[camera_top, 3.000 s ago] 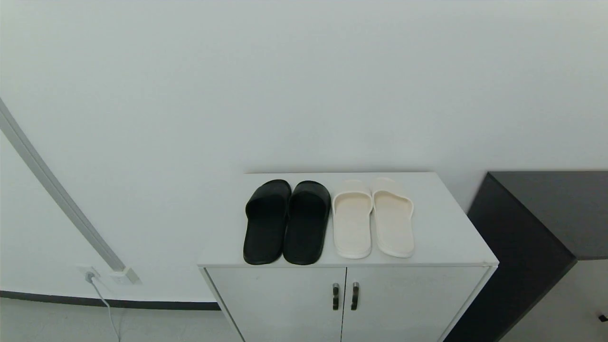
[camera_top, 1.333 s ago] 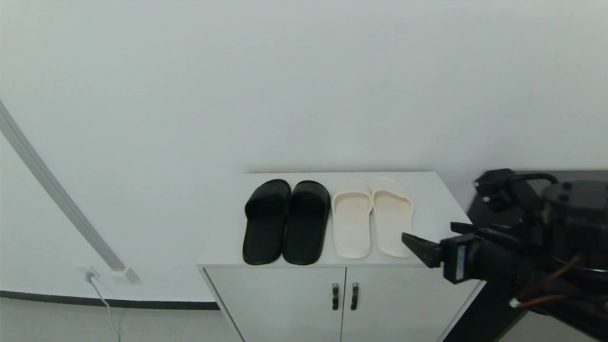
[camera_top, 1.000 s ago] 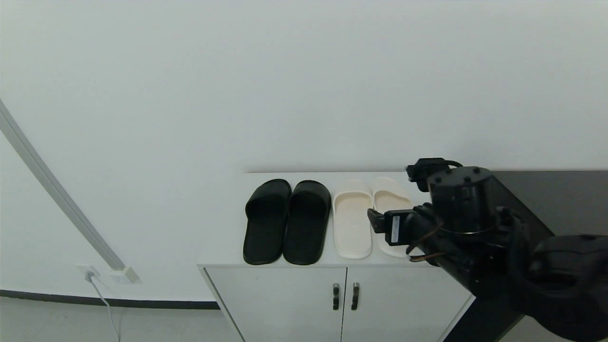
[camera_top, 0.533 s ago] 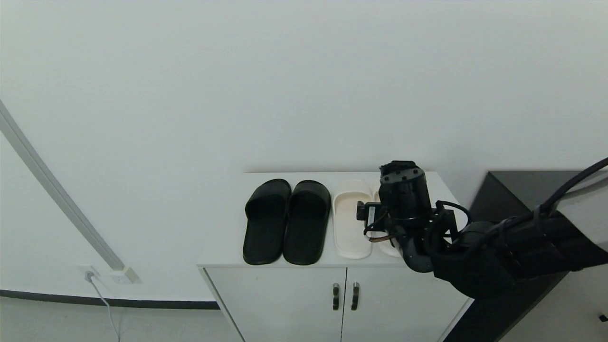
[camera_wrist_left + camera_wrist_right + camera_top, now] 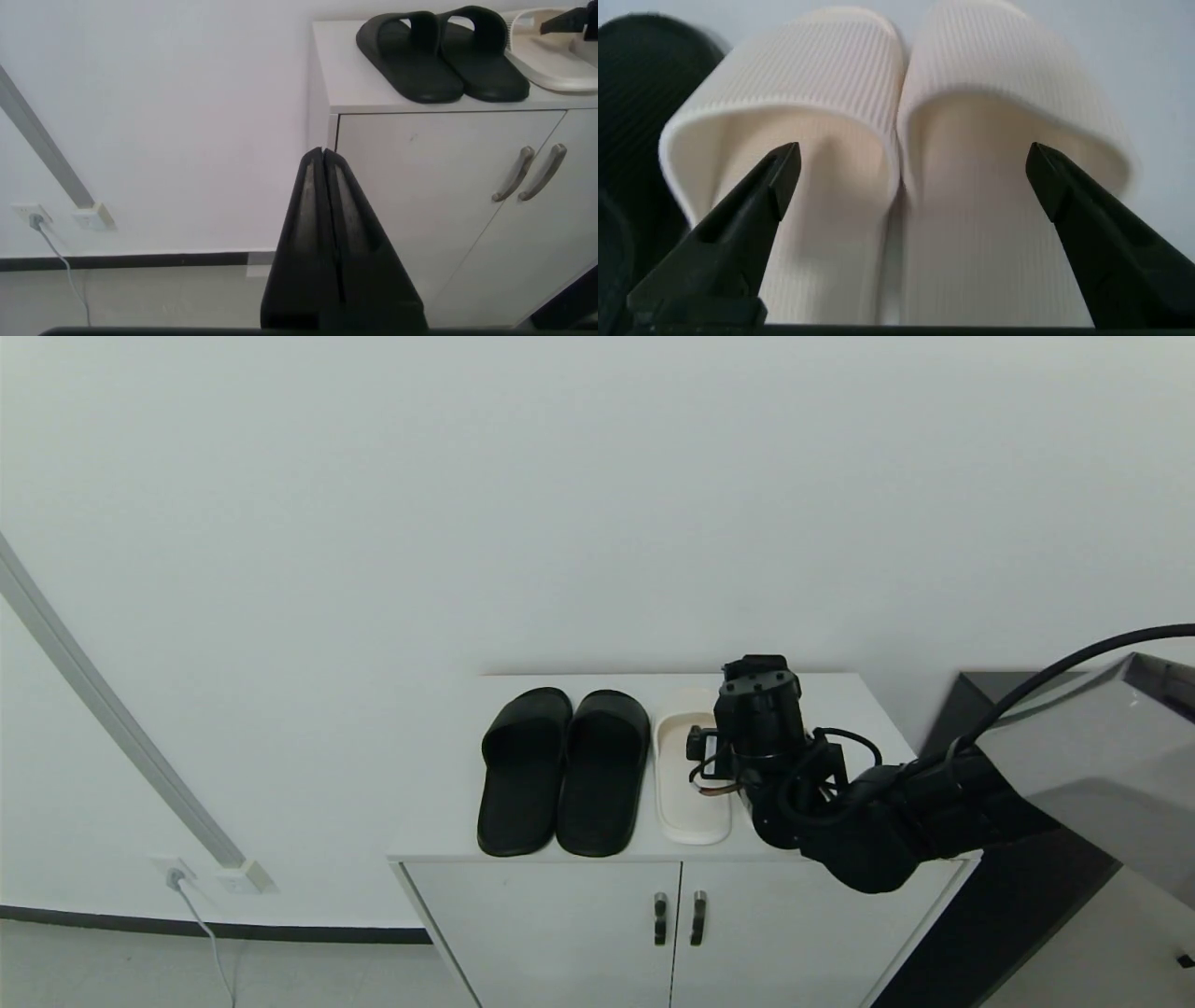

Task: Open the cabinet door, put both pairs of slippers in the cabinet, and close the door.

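The right claw (image 5: pixel 912 154) is spread wide and holds nothing. The pair of white slippers (image 5: pixel 971 215) lies directly under it, one finger over each shoe. Whether the tips touch the shoes I cannot tell. Both white slippers sit flat, side by side and touching along their inner edges, toes pointing away from the claw toward the wall.

Just beyond the finger on the robot's left lie the black slippers (image 5: pixel 560 770), also flat on the cabinet top (image 5: pixel 439 821), the nearer one close against the white pair. From the head view the right arm (image 5: pixel 840 803) covers the outer white slipper.

Below and in front of that claw the cabinet doors (image 5: pixel 560 933) are shut, their two handles (image 5: pixel 678 917) upright and close together at the middle seam.

The left claw (image 5: pixel 323 159) is pressed closed with nothing in it. It hangs low in front of the cabinet, off its left corner, well apart from the handles (image 5: pixel 530 174).

Farther left of it a wall socket (image 5: pixel 33 219) with a cable sits near the floor, below a slanting grey strip (image 5: pixel 103 709). To the right of the right claw stands a dark unit (image 5: pixel 1027 915).
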